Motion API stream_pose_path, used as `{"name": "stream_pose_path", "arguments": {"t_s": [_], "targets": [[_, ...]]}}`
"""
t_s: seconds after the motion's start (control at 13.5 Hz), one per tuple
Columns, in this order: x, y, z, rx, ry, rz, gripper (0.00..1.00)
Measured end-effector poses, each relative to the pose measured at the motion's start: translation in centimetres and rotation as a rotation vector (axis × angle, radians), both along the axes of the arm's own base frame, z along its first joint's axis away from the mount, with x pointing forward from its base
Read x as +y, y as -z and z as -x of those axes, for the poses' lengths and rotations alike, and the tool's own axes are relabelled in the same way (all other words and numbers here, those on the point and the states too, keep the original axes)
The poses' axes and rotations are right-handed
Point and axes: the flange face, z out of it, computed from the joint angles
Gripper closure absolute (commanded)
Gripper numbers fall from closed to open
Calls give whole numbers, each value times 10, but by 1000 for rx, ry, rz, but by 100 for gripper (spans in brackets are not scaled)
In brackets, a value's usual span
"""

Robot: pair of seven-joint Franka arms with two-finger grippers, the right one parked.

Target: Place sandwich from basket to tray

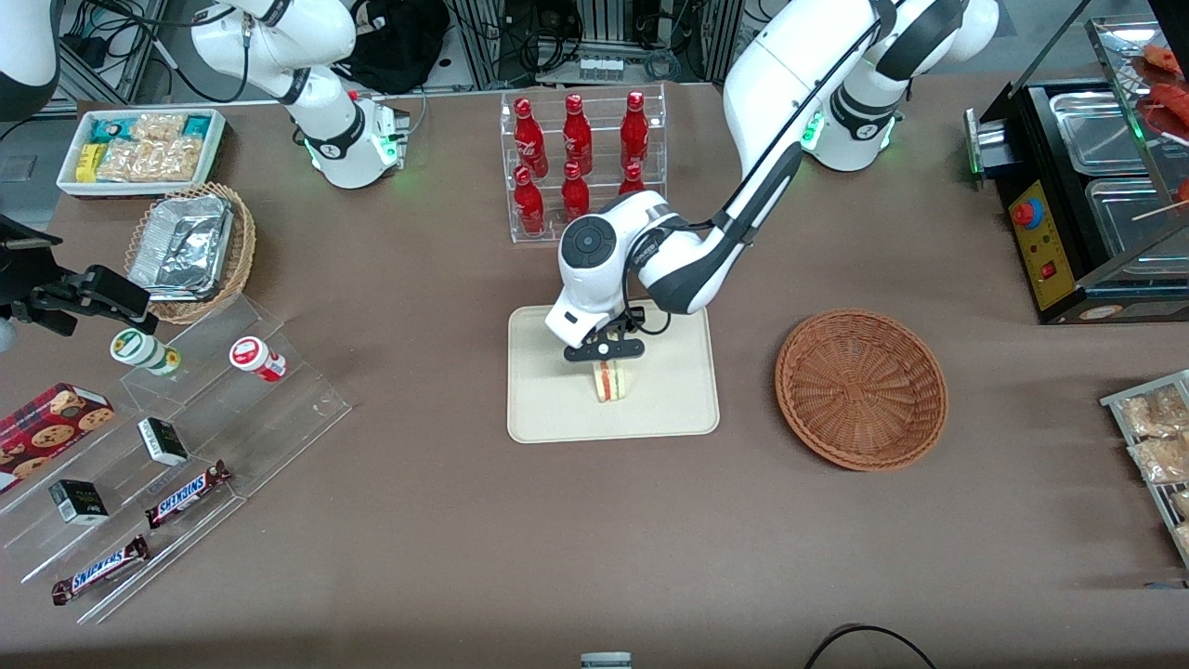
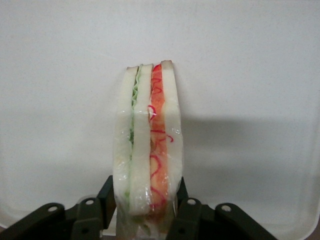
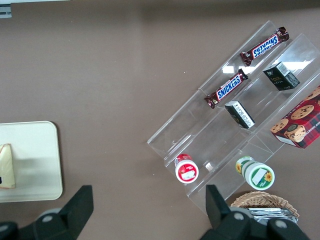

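Observation:
The sandwich (image 1: 611, 381), a plastic-wrapped white-bread wedge with red and green filling, stands on the cream tray (image 1: 669, 413), in its middle. My left gripper (image 1: 606, 355) is directly above it, shut on the sandwich. In the left wrist view the sandwich (image 2: 148, 140) sits between the two black fingers (image 2: 186, 210), which press its sides, over the tray (image 2: 250, 75). The reddish-brown wicker basket (image 1: 862, 388) is empty, beside the tray toward the working arm's end. The sandwich's edge (image 3: 6, 167) and the tray (image 3: 40, 160) also show in the right wrist view.
A clear rack of red bottles (image 1: 581, 158) stands farther from the front camera than the tray. Clear stepped shelves with snack bars, boxes and cups (image 1: 186, 437), a tan basket with foil containers (image 1: 190, 246) and a white snack bin (image 1: 139, 149) lie toward the parked arm's end. A black warmer (image 1: 1087, 195) stands at the working arm's end.

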Motion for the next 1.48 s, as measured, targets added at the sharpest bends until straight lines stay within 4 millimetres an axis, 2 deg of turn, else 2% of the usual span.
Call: {"name": "stream_pose_path", "arguments": {"t_s": [0.15, 0.22, 0.44, 0.59, 0.81, 0.96, 1.19, 1.48], "targets": [[-4, -12, -4, -17, -21, 17, 0], [-6, -28, -7, -37, -51, 32, 0], [1, -102, -12, -87, -145, 39, 0], [27, -167, -23, -127, -230, 32, 0], [92, -265, -36, -149, -374, 19, 0], [140, -316, -37, -139, -442, 6, 0], [218, -368, -31, -48, -403, -25, 0], [346, -409, -36, 36, -295, -67, 0]]}}
